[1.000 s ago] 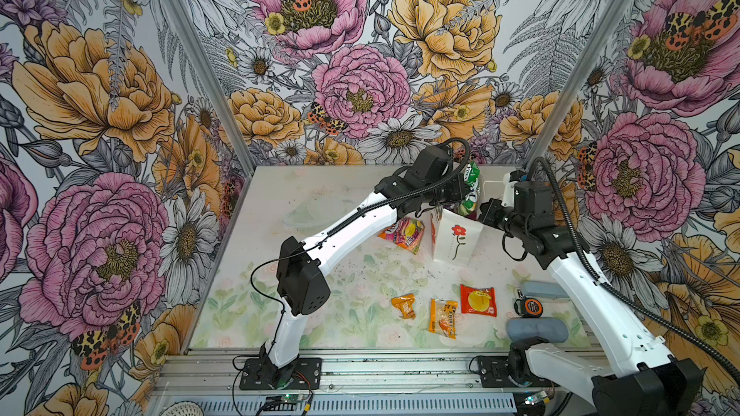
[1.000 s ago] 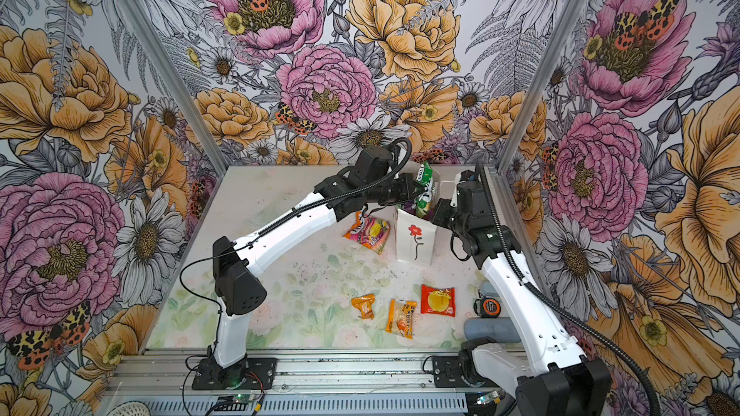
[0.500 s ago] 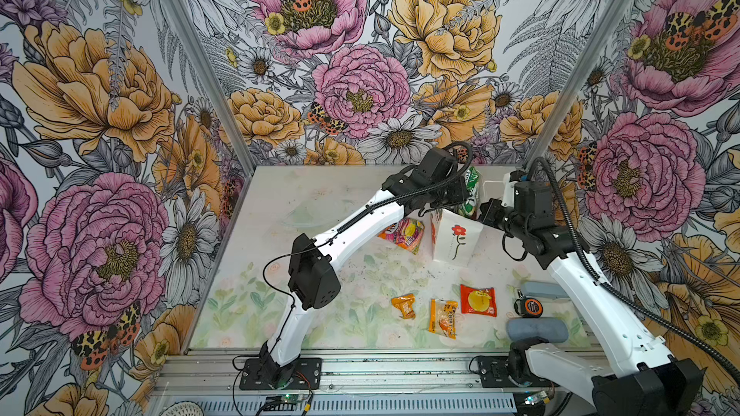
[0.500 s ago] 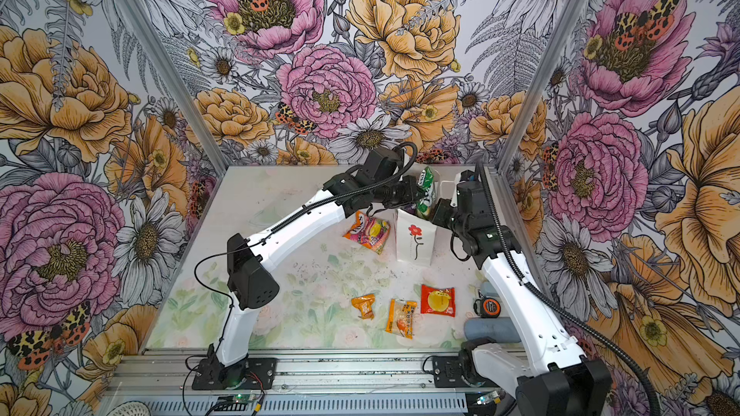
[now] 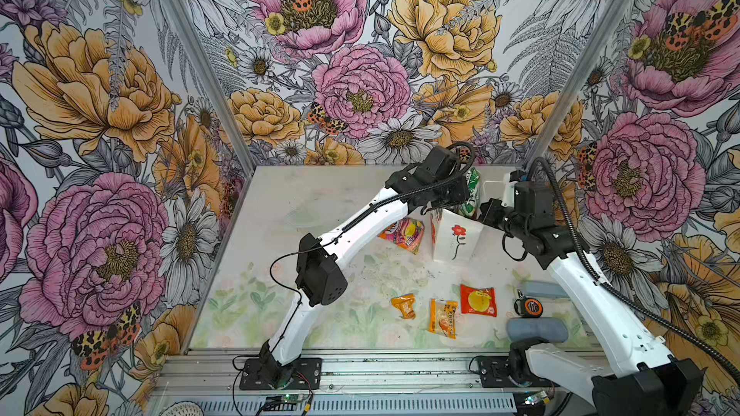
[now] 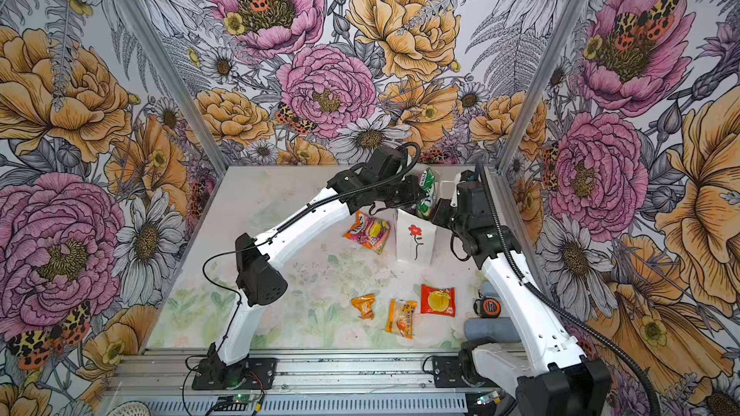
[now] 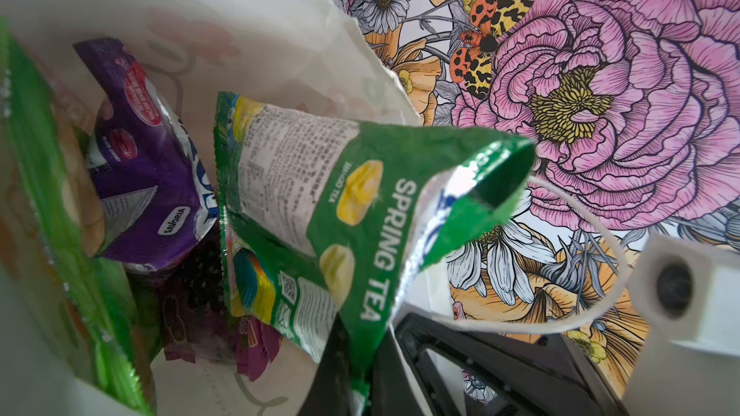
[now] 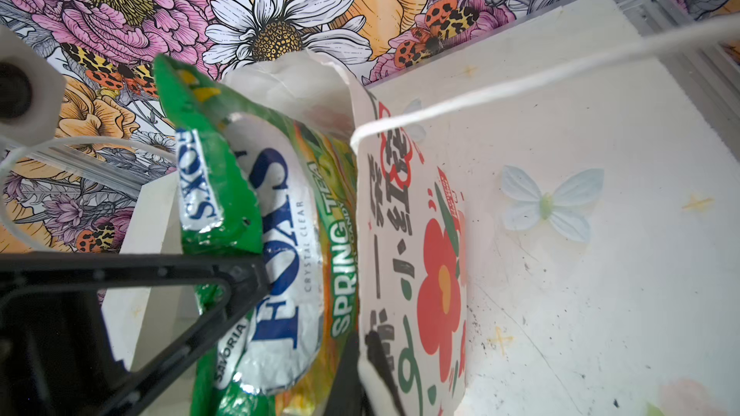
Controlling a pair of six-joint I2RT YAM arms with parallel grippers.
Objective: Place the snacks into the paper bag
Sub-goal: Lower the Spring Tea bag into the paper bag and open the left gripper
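Left gripper [image 7: 358,370]: the fingers pinch one edge of the green packet [image 7: 360,194], which is glossy, crinkled foil printed "Spring Tea"; its near corner curls over.
Beyond those fingers: the packet's far end dips into the open mouth of the paper bag [image 7: 280,34].
Left wrist view alone: deeper in the bag, past the held packet, sit a purple packet [image 7: 136,146] and a large green packet [image 7: 40,194] against the wall.
Right gripper [image 8: 362,370]: the fingers are clamped on the bag's front wall, matte white paper with a red flower print. A thin white cord handle [image 8: 520,82] arcs away from them.
Right wrist view alone: the held packet's silver "Fox's" face.
Both top views alone: the purple and orange packet [image 5: 402,234] lies just beside the bag. Well apart from both pairs of fingers lie the small orange sachet [image 5: 404,306], the orange sachet [image 5: 442,317] and the red sachet [image 5: 477,300], flat on the table [image 5: 320,202], with the tape measure [image 5: 529,307] near them.
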